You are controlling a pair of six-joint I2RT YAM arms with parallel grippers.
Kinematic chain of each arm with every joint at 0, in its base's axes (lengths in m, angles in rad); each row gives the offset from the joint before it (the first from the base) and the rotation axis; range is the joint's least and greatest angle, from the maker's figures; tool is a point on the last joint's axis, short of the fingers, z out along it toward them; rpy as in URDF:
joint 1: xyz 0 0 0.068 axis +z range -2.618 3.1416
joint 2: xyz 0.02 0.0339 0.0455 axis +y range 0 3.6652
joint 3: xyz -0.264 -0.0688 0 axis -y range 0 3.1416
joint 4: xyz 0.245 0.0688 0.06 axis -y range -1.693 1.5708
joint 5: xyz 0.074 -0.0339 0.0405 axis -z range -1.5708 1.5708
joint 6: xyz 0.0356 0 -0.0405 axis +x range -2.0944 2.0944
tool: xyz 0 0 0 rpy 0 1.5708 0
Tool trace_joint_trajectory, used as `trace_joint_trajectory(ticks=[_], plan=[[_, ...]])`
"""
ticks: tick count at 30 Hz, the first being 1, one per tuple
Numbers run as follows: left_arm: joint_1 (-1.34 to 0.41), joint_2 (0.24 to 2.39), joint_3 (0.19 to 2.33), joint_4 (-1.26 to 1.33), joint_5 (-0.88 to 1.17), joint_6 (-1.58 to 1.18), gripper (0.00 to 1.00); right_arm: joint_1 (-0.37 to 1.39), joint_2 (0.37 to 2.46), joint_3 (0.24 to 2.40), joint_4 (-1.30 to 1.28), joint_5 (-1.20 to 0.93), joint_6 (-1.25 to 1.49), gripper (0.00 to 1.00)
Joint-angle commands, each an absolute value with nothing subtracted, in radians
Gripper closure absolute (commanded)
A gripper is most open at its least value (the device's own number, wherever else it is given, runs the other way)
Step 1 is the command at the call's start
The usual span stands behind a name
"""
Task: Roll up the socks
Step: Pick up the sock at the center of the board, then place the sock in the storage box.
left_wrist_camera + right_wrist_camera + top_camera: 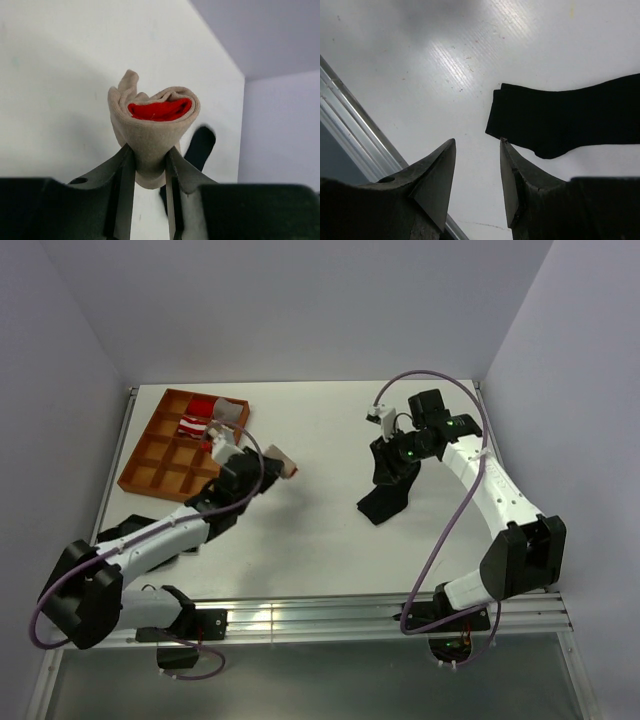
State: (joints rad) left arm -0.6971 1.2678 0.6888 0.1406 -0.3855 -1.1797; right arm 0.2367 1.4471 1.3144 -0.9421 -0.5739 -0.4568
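The beige sock (152,127) is rolled into a loop with its red end (160,110) tucked inside. It hangs above the table with my left gripper (148,152) shut on its lower fold. From above, this sock (281,462) sticks out past the left gripper (262,468), just right of the tray. The black sock (565,117) lies flat on the table. My right gripper (477,142) hovers open beside its near end with nothing between its fingers. In the top view the black sock (381,502) lies just below the right gripper (393,468).
An orange compartment tray (165,462) sits at the back left, holding a red-and-white striped bundle and some plain ones. The table's metal front rail (350,145) runs along the near edge. Grey walls enclose the table on three sides.
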Motion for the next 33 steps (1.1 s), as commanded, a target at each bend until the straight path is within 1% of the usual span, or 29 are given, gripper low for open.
trace_joint_trajectory(ticks=[1,5,7,10,13,17,23,26,33], plan=[[-0.539,1.253,0.791,0.095,-0.272,-1.036,1.00,0.216,1.379,1.321,-0.919,-0.566,-0.453,0.52],[-0.391,1.307,0.899,0.100,-0.167,-0.985,1.00,0.206,1.359,1.322,-0.907,-0.557,-0.451,0.52],[-0.289,1.344,0.920,0.110,-0.088,-0.983,1.00,0.199,1.356,1.319,-0.904,-0.557,-0.457,0.52],[-0.152,1.391,0.960,0.133,-0.029,-0.973,1.00,0.190,1.353,1.305,-0.899,-0.558,-0.480,0.52],[-0.039,1.433,0.979,0.155,-0.009,-0.951,1.00,0.173,1.342,1.289,-0.876,-0.557,-0.497,0.52],[0.107,1.494,0.962,0.262,0.107,-0.950,1.00,0.146,1.332,1.261,-0.848,-0.575,-0.511,0.52],[0.204,1.630,1.002,0.294,0.170,-0.922,1.00,0.114,1.338,1.223,-0.818,-0.583,-0.541,0.52],[0.225,1.687,1.003,0.330,0.219,-0.914,1.00,0.101,1.336,1.215,-0.819,-0.588,-0.558,0.52],[0.236,1.790,1.000,0.359,0.229,-0.934,1.00,0.081,1.342,1.203,-0.816,-0.591,-0.574,0.52]])
